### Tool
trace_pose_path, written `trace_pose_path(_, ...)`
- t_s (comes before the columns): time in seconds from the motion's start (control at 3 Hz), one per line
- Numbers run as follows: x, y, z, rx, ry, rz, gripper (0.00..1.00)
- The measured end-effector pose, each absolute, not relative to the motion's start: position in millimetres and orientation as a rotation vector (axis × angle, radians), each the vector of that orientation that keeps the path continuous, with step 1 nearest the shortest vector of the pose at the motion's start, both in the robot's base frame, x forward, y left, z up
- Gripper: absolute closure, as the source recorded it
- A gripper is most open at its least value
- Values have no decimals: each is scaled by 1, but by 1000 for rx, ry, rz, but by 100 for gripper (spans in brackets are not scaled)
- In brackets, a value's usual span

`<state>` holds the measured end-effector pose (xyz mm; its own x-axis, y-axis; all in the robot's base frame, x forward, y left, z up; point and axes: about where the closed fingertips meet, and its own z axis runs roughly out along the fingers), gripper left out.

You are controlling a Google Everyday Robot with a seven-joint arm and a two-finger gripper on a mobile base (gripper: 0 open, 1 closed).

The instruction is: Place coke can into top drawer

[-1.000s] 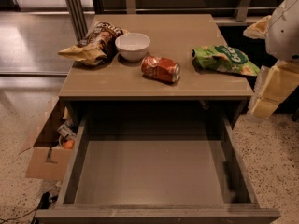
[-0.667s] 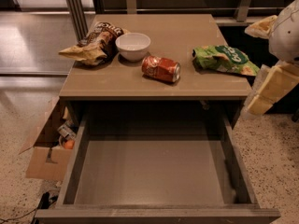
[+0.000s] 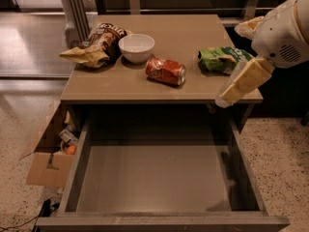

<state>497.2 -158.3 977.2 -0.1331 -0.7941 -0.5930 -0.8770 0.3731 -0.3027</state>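
The coke can lies on its side near the middle of the brown table top, just right of and in front of the white bowl. The top drawer is pulled wide open below the table's front edge, and nothing lies on its flat bottom. My gripper hangs at the table's right front corner, to the right of the can and apart from it, with the white arm housing above it. It holds nothing that I can see.
A brown and yellow snack bag lies at the table's left. A green snack bag lies at the right, close to my gripper. An open cardboard box with odds and ends stands on the floor left of the drawer.
My gripper has shifted a little left at the table's right front corner. The can, bowl, bags and drawer have not moved.
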Motion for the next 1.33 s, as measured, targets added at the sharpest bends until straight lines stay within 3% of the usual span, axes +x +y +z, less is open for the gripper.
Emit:
trace_pose_path(0.67, 520, -143, 973, -1433, 1912, 140, 0)
trace_pose_path(1.33, 606, -94, 942, -1441, 1876, 190, 0)
